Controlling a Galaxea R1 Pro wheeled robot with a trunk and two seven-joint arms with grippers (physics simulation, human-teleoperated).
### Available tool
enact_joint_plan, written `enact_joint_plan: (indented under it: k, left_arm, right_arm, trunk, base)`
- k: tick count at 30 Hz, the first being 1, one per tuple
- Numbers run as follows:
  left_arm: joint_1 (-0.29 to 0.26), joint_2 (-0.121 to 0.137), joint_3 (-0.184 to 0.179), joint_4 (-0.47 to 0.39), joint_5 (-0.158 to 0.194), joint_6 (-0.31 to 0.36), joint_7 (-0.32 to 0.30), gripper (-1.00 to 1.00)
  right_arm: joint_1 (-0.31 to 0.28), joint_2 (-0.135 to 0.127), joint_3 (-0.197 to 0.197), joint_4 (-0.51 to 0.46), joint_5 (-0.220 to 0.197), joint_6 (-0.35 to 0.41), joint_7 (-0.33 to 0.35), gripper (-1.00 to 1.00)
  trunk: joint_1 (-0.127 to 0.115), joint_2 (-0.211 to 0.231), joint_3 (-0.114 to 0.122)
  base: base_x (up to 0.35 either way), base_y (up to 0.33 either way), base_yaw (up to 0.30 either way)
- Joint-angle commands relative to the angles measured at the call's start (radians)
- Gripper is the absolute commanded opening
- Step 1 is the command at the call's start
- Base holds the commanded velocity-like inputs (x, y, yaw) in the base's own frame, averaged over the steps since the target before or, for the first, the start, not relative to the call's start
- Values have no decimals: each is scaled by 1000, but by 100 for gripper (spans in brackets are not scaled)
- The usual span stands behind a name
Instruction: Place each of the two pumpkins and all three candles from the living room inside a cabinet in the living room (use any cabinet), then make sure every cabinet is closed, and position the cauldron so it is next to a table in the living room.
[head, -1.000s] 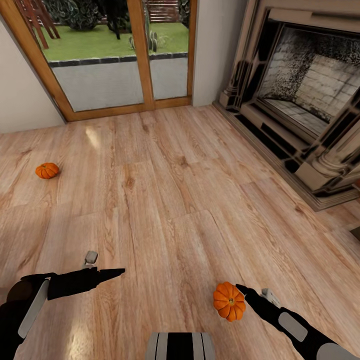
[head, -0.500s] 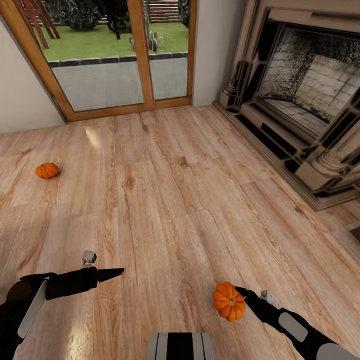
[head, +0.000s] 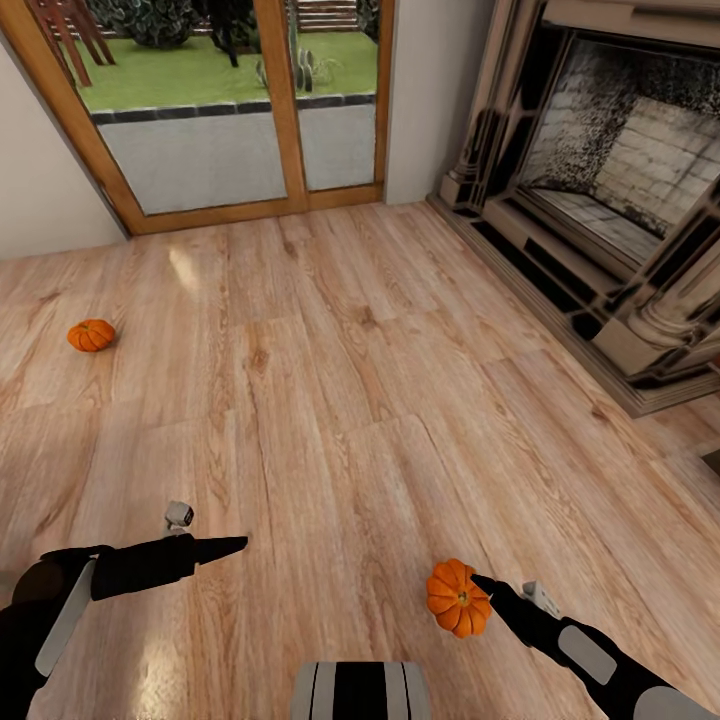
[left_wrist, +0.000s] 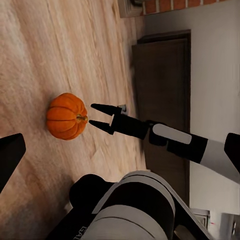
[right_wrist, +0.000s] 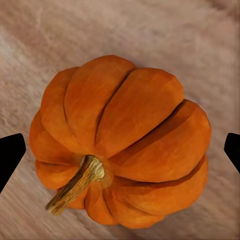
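Pumpkins lie on the wood floor (head: 330, 400) in two places. The nearer pumpkin (head: 458, 598) sits low in the head view, upright with the stem pointing up. The right gripper (head: 482, 582) hangs just beside it, its dark fingertips near the stem; in the left wrist view the same gripper (left_wrist: 95, 116) shows its two fingers spread apart, tips just short of the pumpkin (left_wrist: 66, 116) and not closed on it. From the right wrist view the pumpkin (right_wrist: 120, 142) sits between the two black fingertips (right_wrist: 11, 152), which stand wide at either edge, apart from its ribs.

The second pumpkin (head: 91, 335) rests well apart, far to the robot's left on the floor, near the white wall (head: 40, 190). The left gripper (head: 232, 545) hovers above bare boards, empty; its fingers are parted.

Beyond the floor stand a glass patio door (head: 230, 110) with a wooden frame and, to the right, a stone fireplace (head: 610, 190).
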Motion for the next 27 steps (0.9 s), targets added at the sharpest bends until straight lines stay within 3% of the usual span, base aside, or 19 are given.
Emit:
enact_joint_plan:
  k: [1,12,16,23,27]
  left_arm:
    - [0,0,0,0,3,9,-1,100]
    - [0,-2,-3,0,3,9,-1,100]
    - [0,-2,-3,0,2,8,-1,100]
    - [0,-2,-3,0,2,9,-1,100]
    - [0,-2,-2,0,2,9,-1,100]
  right_arm:
    - [-1,-1,4,0,-8,3,3,100]
    - [-1,-1,6,0,-7,4,5,100]
    - [-1,-1,6,0,-7,4,5,100]
    - [-1,-1,6,0,-7,4,6,100]
    - [-1,-1,5,0,-7,4,5,100]
  trunk:
    - [0,0,-1]
    - [0,0,-1]
    - [2,-1,-16]
    - [2,-1,-16]
    - [3,-2,-32]
  base:
    - [0,0,0]
    - [0,0,0]
    - [0,0,0]
    - [0,0,0]
    - [0,0,0]
